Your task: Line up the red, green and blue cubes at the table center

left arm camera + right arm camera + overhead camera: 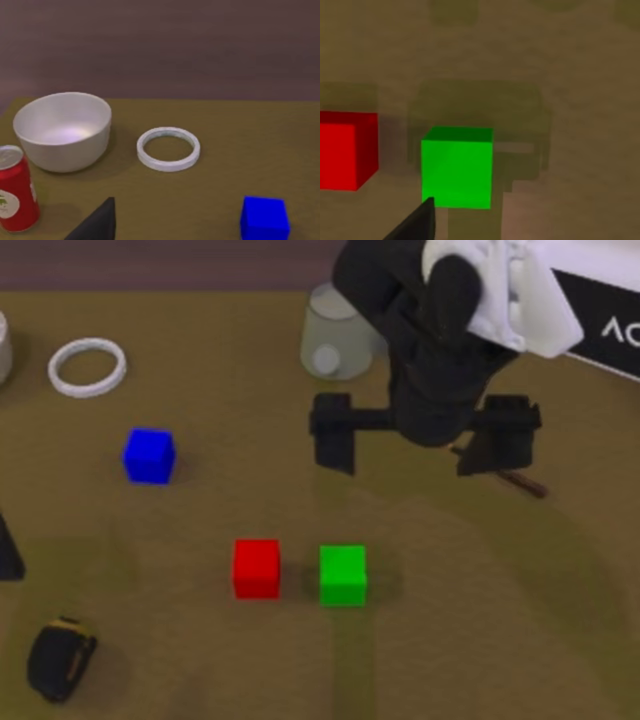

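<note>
The red cube (256,567) and the green cube (343,575) sit side by side near the table's middle, a small gap between them. Alone at the left rests the blue cube (149,455). My right gripper (416,445) hovers open above the table, behind the green cube and empty, its fingers spread wide. The right wrist view shows the green cube (457,167) just past one fingertip (417,222), with the red cube (345,150) beside it. My left gripper (8,552) is parked at the left edge; one finger (100,222) shows, and the blue cube (265,218) lies off to its side.
A glass jar (335,335) stands behind the right gripper. A white ring (88,366), a white bowl (62,130) and a red can (15,190) occupy the far left. A black tape measure (60,658) lies front left; a thin brown stick (520,482) is under the right gripper.
</note>
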### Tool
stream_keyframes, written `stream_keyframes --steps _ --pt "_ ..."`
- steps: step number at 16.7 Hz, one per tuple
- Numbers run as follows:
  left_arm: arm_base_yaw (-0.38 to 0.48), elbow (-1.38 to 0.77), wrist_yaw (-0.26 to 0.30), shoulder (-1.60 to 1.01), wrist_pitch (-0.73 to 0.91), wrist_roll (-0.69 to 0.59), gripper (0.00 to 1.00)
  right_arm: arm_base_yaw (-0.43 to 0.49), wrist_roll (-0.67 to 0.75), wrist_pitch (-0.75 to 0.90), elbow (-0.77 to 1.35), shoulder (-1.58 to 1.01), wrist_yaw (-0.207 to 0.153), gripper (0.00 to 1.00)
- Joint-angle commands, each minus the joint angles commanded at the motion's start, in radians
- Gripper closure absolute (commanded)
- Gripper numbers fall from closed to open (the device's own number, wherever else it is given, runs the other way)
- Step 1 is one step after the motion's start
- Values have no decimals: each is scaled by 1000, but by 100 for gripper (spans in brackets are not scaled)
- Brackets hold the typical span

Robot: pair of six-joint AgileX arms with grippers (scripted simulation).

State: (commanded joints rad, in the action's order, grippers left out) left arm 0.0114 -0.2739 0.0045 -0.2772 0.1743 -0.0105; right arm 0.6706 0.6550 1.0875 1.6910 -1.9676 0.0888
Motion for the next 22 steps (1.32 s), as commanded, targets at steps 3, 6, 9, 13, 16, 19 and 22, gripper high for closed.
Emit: stream_keyframes --steps 3,6,9,13,16,19,22 --pt "22 -249 -1 -276 149 -8 0 -95 -104 -125 -212 277 43 0" --pt "47 -532 -3 -620 323 -16 0 -209 -224 -278 -483 619 73 0" --pt "74 -816 -5 -982 501 -23 0 -327 -344 -440 -778 979 83 0" --pt "111 -1173 -7 -1435 732 -33 0 -463 -478 -655 -1145 1386 59 0" --pt "135 -1398 -6 -1699 875 -41 0 -546 -558 -813 -1372 1613 19 0" --pt "154 -1592 -4 -1903 986 -48 0 -607 -613 -951 -1544 1799 -29 0" --pt "166 -1727 -1 -2038 1054 -53 0 -645 -644 -1047 -1649 1924 -70 0"
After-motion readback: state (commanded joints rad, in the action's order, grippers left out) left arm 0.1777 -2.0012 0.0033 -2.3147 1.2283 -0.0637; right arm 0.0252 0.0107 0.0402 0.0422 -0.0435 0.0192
